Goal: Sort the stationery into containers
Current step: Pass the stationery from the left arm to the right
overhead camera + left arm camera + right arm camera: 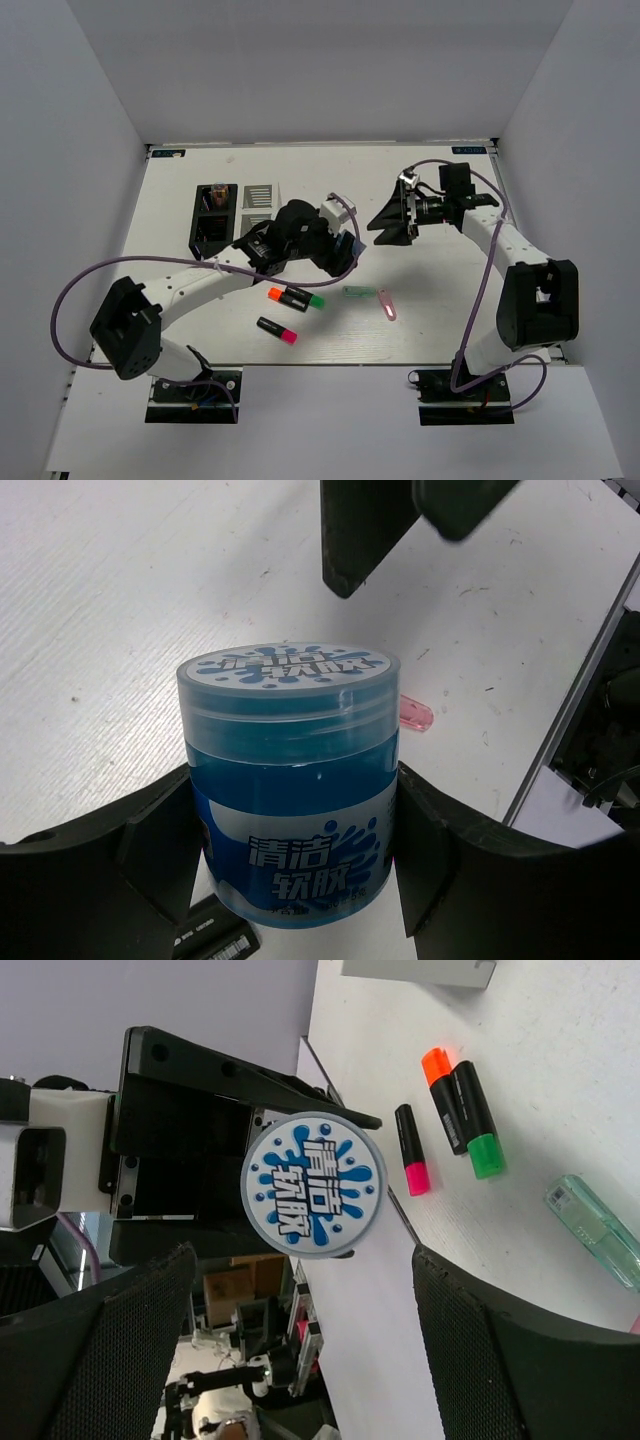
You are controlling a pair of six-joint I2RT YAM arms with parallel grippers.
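Observation:
My left gripper [295, 855] is shut on a blue-white jar and holds it above the table, right of the boxes [338, 215]. My right gripper [387, 224] is open and empty, just right of the jar. In the right wrist view its fingers [470, 1340] flank the jar's round printed lid [310, 1184] without touching. The orange-capped [277, 294], green-capped [314, 301] and pink-capped [286, 336] markers lie at the near middle. A green capsule piece [354, 292] and a pink one [388, 306] lie to their right. The black box [213, 220] and white box [258, 205] stand at the far left.
Something brown sits in the black box's far compartment [218, 192]. White walls close in the table on the left, back and right. The left arm stretches diagonally over the near left of the table [200, 280]. The pink roll is out of view.

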